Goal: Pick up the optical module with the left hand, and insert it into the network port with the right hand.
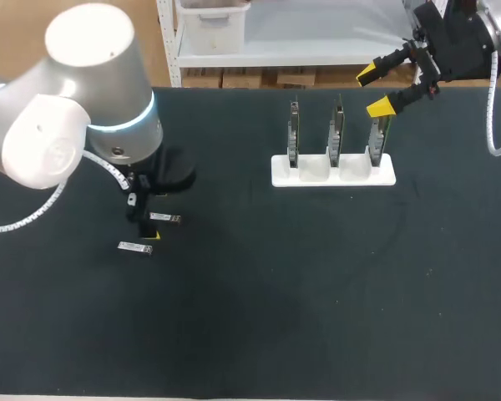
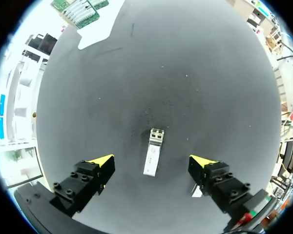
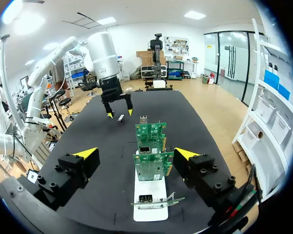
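- Dark matting covers the table (image 1: 259, 317), seen from above and behind the robot.
- At the back of the mat, a little right of the middle, a white holder (image 1: 386, 176) keeps three green network cards (image 1: 337, 132) standing upright in a row.
- From the right wrist view, a small metal network port (image 3: 144, 149) shows on the face of the middle card.
- Left side: the left gripper (image 1: 146, 227) points down at the mat, low over two small silver modules.
- From the left wrist view, the left gripper (image 2: 152, 160) has its claw spread wide. The optical module (image 2: 153, 152) lies flat on the mat between the yellow tips, touching neither finger.
- A second module (image 2: 197, 191) peeks out just beside one finger.
- Right side: the right gripper (image 1: 374, 90) hangs above and just behind the rightmost card, claw wide and holding nothing.
- Step in hand, as I judge it: the pick-up by the left arm. The module is framed but not yet gripped.
- Next move, likely: lower the left fingers to either side of the module, then pinch its long sides squarely so it lifts level.
- After that it would need passing to the right gripper, which must line it up end-on with the port.
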`<state>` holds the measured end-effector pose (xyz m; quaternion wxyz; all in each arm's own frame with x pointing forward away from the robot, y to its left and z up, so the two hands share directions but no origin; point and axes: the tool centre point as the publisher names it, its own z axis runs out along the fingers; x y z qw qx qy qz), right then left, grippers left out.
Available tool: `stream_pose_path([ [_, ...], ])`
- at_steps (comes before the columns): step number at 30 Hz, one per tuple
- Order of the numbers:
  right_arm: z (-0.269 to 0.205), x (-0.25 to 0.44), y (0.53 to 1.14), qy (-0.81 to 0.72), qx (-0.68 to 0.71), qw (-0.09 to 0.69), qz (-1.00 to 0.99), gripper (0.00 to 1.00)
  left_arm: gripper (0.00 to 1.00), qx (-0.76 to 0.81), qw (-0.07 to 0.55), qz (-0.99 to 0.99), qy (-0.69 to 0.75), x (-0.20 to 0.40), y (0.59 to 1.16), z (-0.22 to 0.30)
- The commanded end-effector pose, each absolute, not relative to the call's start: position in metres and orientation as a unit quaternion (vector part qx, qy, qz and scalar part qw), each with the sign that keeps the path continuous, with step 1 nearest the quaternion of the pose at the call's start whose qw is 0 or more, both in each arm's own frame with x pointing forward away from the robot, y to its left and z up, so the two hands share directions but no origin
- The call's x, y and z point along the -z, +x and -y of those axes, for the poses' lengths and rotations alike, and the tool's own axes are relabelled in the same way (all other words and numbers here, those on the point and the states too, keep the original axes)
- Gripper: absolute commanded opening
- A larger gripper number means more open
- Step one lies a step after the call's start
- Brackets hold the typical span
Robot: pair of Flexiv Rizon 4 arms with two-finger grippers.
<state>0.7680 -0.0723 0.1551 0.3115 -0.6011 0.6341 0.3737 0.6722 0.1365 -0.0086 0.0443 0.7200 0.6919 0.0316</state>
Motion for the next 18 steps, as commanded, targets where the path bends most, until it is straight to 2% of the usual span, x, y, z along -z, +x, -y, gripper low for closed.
stream_pose_path([
  [1, 0.0725, -0.155, 0.7681, -0.601, -0.374, 0.312, -0.634, 1.0, 1.0, -0.028, 0.037, -0.691, 0.722, 0.0113, 0.6765, -0.1353],
  [2, 0.0725, -0.155, 0.7681, -0.601, -0.374, 0.312, -0.634, 1.0, 1.0, -0.027, 0.035, -0.689, 0.723, 0.0121, 0.6764, -0.1356],
  [3, 0.0725, -0.155, 0.7681, -0.601, -0.374, 0.312, -0.634, 1.0, 0.83, -0.027, 0.035, -0.689, 0.723, 0.0126, 0.6764, -0.1359],
  [4, 0.0725, -0.155, 0.7681, -0.601, -0.374, 0.312, -0.634, 1.0, 0.72, -0.026, 0.033, -0.689, 0.724, 0.013, 0.6765, -0.1361],
  [5, 0.0725, -0.155, 0.7681, -0.601, -0.374, 0.312, -0.634, 1.0, 0.48, -0.024, 0.032, -0.688, 0.725, 0.0135, 0.6765, -0.1364],
  [6, 0.0725, -0.155, 0.7681, -0.601, -0.374, 0.312, -0.634, 1.0, 0.0, -0.025, 0.031, -0.687, 0.725, 0.0143, 0.6766, -0.1369],
  [18, 0.0725, -0.155, 0.7681, -0.601, -0.374, 0.312, -0.634, 1.0, 0.0, -0.018, 0.022, -0.687, 0.726, 0.0189, 0.6765, -0.1383],
])
